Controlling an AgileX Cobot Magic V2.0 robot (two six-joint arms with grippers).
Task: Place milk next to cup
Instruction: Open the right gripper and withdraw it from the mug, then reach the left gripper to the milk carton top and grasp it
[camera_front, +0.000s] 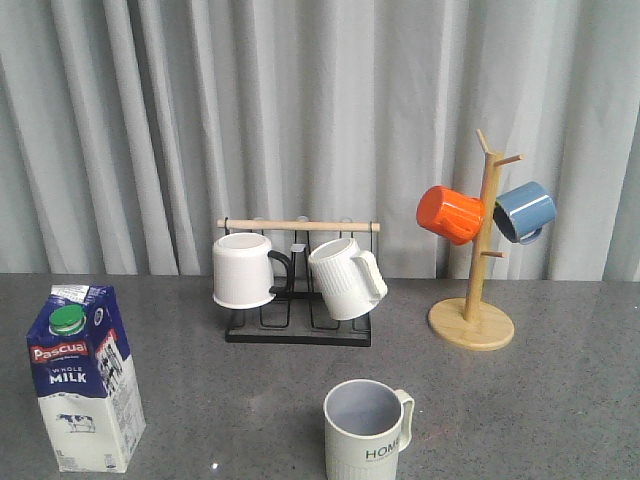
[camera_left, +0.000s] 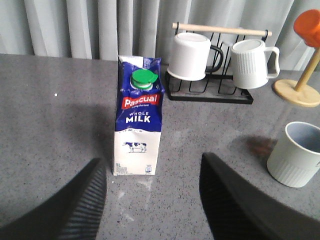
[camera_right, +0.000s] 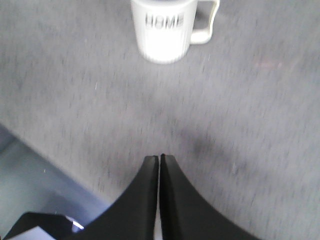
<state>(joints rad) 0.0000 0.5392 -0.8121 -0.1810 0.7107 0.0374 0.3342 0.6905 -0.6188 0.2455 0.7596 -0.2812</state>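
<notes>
The milk (camera_front: 80, 375) stands upright at the table's front left: a dark-blue and white carton with a green cap. In the left wrist view the milk (camera_left: 139, 125) stands ahead of my left gripper (camera_left: 152, 170), which is open and apart from it. The cup (camera_front: 365, 432), pale grey-cream with "HOME" lettering, sits at the front centre, handle to the right. The cup (camera_left: 297, 155) shows again in the left wrist view. Over bare table my right gripper (camera_right: 159, 157) is shut on nothing, some way short of the cup (camera_right: 164, 29). Neither gripper appears in the front view.
A black rack (camera_front: 298, 325) with a wooden bar holds a plain white mug (camera_front: 243, 270) and a ribbed white mug (camera_front: 345, 278) behind the cup. A wooden mug tree (camera_front: 472, 320) at the back right carries an orange mug (camera_front: 450, 214) and a blue mug (camera_front: 524, 211). The table edge (camera_right: 55, 172) lies near my right gripper.
</notes>
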